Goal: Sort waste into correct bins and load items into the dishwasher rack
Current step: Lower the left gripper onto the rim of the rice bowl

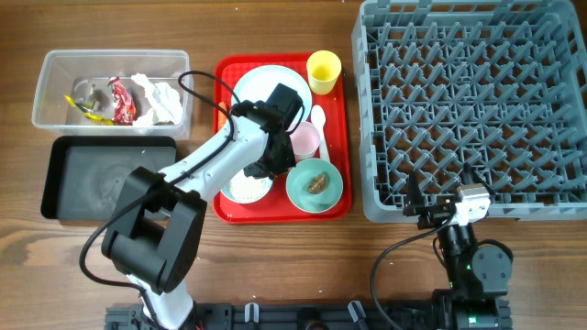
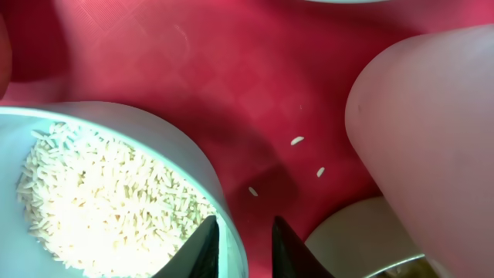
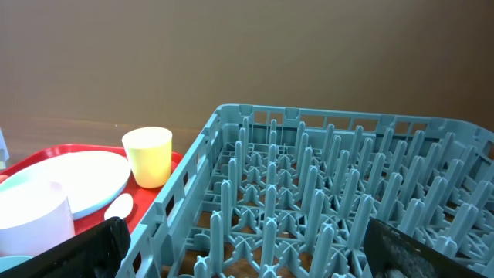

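Note:
In the left wrist view, my left gripper is partly open around the rim of a pale blue-green bowl full of white rice, with one finger inside and one outside. From overhead, the left gripper is over the red tray, next to the rice bowl. The small white-pink cup stands close by on the right. A second bowl holds a brown lump. The plate, yellow cup and spoon are also on the tray. My right gripper hangs open and empty at the rack's near edge.
The grey rack fills the right side with upright pegs. At the left, a clear tub holds a red wrapper and tissue. A black tray lies in front of it. Loose rice grains lie on the red tray.

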